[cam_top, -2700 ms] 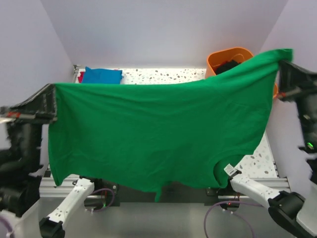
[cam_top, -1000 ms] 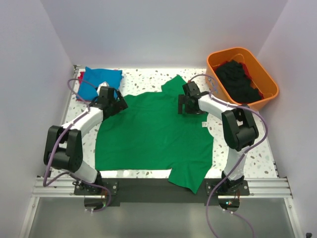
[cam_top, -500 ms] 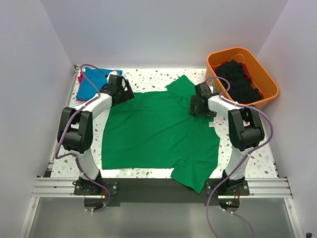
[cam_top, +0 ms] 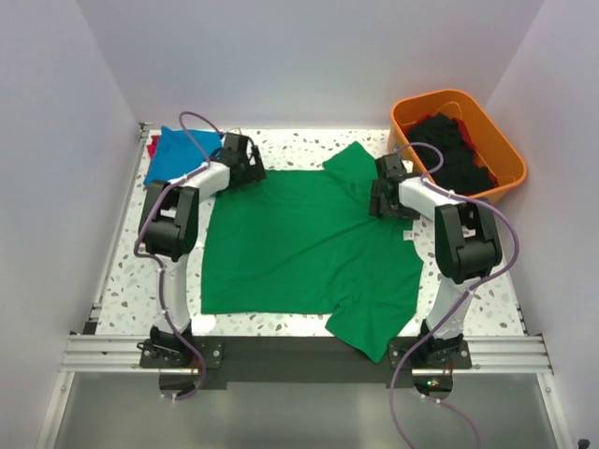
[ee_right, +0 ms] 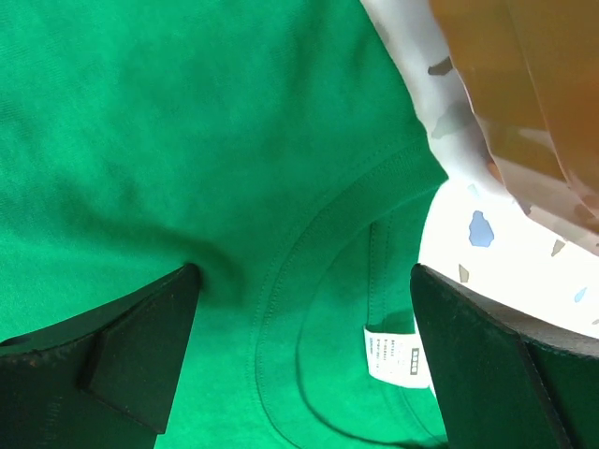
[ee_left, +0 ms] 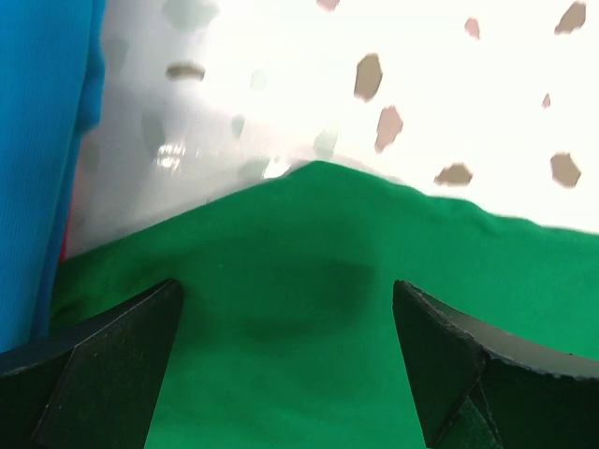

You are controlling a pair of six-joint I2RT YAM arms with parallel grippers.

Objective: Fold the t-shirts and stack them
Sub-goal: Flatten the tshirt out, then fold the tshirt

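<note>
Your green t-shirt [cam_top: 299,238] lies spread flat across the middle of the worktop [cam_top: 131,271], front to back. One sleeve points toward the far edge. The other hangs crumpled over the near edge, toward the right corner.

Your left hand [cam_top: 248,164] sits at the shirt's far left corner. In the left wrist view its fingers [ee_left: 103,365] stand wide apart, gripping nothing, with green cloth lying between them and speckled worktop just beyond the shirt's edge.

Your right hand [cam_top: 382,196] sits at the shirt's right side, just short of the orange tub [cam_top: 501,154]. It is likewise spread wide, with nothing clamped. In its wrist view the fingers [ee_right: 122,355] straddle the collar [ee_right: 281,299], and the white label [ee_right: 388,354] shows inside the neck opening. A small crease gathers in the cloth by the left finger. You cannot tell from either wrist view whether the fingertips press on the cloth or hover just above it.

The folded blue t-shirt [cam_top: 178,154] lies in the far left corner, just beside the left hand, with a sliver of red cloth [cam_top: 152,145] showing at its left edge. The tub stands in the far right corner with black cloth [cam_top: 449,150] heaped inside it.
</note>
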